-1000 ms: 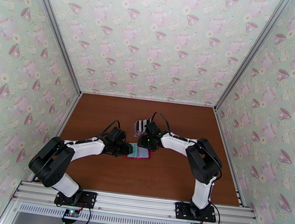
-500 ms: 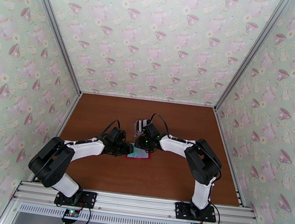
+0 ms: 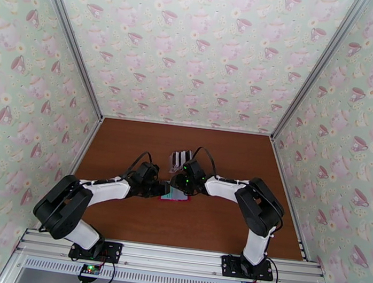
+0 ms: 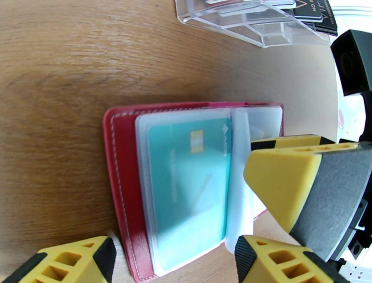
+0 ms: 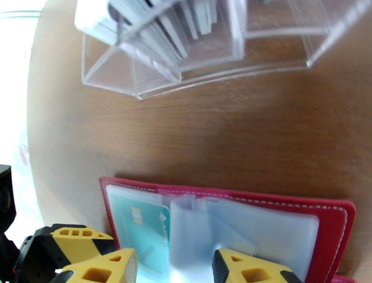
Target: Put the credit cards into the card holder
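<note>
The red card holder (image 4: pixel 121 163) lies open on the table, and a teal credit card (image 4: pixel 186 177) sits inside its left clear sleeve. My left gripper (image 4: pixel 172 265) is open, its fingers straddling the holder's near edge. My right gripper (image 5: pixel 174 272) is open above the sleeves, with a loose clear leaf standing between its fingers. One right finger (image 4: pixel 297 186) rests beside that leaf. Seen from above, both grippers (image 3: pixel 163 190) (image 3: pixel 178 188) meet over the card holder (image 3: pixel 173 197). More credit cards (image 5: pixel 153 28) stand in a clear rack.
The clear slotted rack (image 3: pixel 181 157) stands just behind the holder, close to the right wrist. It also appears at the top of the left wrist view, as the rack (image 4: pixel 242 23) with a black card (image 4: pixel 316 11) in it. Bare brown tabletop (image 3: pixel 124 218) surrounds everything, bounded by patterned walls.
My left gripper has opened wider at the holder's left edge. The right gripper has shifted slightly nearer, over the wallet.
</note>
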